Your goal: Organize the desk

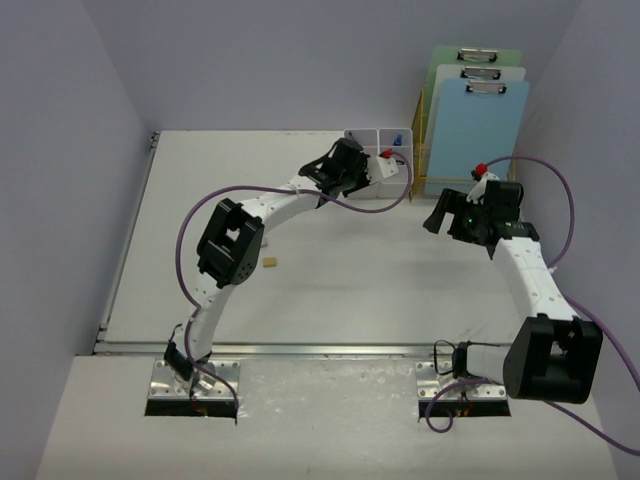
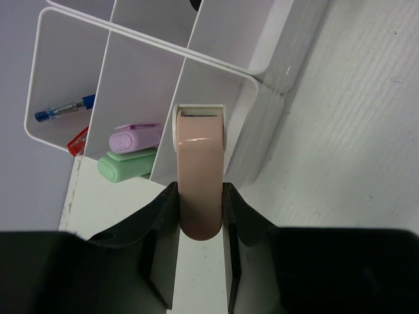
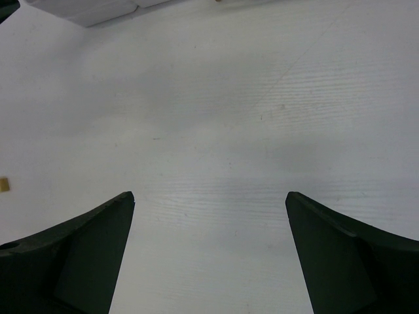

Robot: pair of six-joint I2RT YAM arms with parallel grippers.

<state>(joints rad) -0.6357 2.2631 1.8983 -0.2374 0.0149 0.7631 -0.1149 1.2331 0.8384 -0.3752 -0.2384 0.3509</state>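
My left gripper (image 2: 200,196) is shut on a peach-pink rounded case (image 2: 200,176) with a cream far end. The case's end hangs over a corner compartment of the white organizer box (image 2: 216,62), next to a compartment with a purple marker (image 2: 136,138) and a green marker (image 2: 127,163). From above, the left gripper (image 1: 372,170) sits at the organizer box (image 1: 365,135) at the back of the white desk (image 1: 350,290). My right gripper (image 3: 209,196) is open over bare desk (image 3: 216,118), seen from above at the right (image 1: 437,212).
A small tan piece (image 1: 269,263) lies on the desk near the left arm's elbow, also at the left edge of the right wrist view (image 3: 4,185). A blue pen (image 2: 62,109) lies in the organizer. Clipboards (image 1: 475,120) stand in a gold rack (image 1: 420,120) at back right.
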